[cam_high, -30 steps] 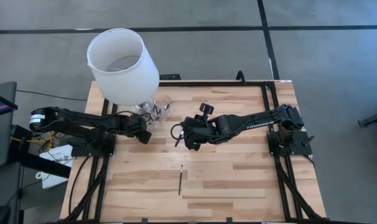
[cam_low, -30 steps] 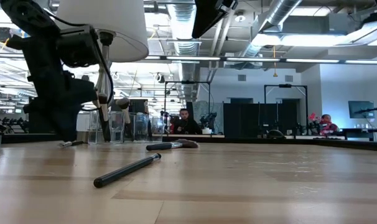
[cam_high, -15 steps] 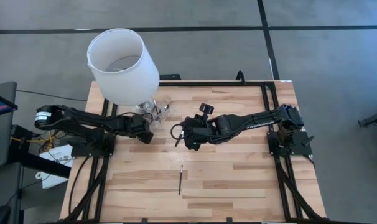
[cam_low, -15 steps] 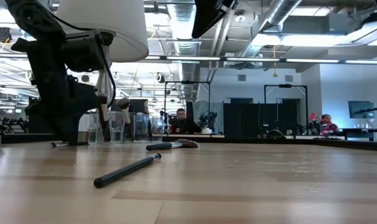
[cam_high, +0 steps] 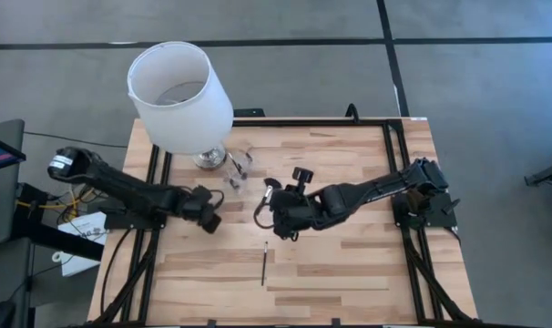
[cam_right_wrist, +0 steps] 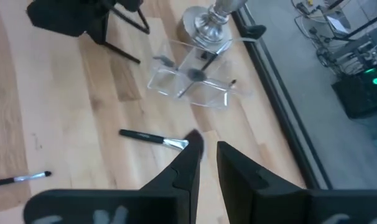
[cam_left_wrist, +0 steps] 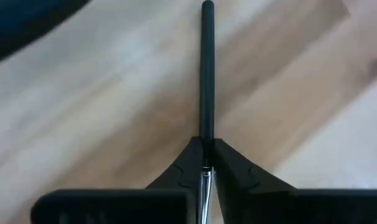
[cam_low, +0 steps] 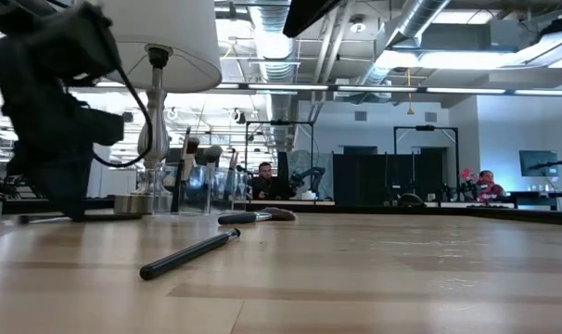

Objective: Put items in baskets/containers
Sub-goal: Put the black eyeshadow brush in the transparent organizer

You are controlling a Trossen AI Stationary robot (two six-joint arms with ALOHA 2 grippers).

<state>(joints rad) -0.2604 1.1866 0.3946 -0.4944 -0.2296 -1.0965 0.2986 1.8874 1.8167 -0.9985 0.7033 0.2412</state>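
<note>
The table (cam_high: 349,264) is made of light wood boards with a black frame around it, and it stands on a grey floor (cam_high: 476,82) with dark lines. A big white lamp (cam_high: 179,96) on a shiny silver base stands at the far left part of the table. Just beside the base is a small clear cup (cam_high: 236,168) with a few dark brushes in it. In the low view the clear cup (cam_right_wrist: 187,82) stands upright. The left gripper (cam_high: 209,219) is low over the wood, near the middle left of the table. Its fingers (cam_left_wrist: 235,171) are pinched tight on a thin black brush (cam_left_wrist: 206,74), which sticks out straight ahead of them over the wood. The right gripper (cam_high: 274,219) hangs near the middle of the table, with its fingers (cam_right_wrist: 188,162) a little apart and nothing between them. A brush with a silver part and a dark tip (cam_right_wrist: 154,139) lies on the wood just ahead of it. One more black brush (cam_high: 263,265) lies alone nearer the front edge. Behind the table, the low view shows a big room with pipes on the ceiling (cam_low: 420,28), long lights and dark racks. A person (cam_low: 264,182) sits far back there.
</note>
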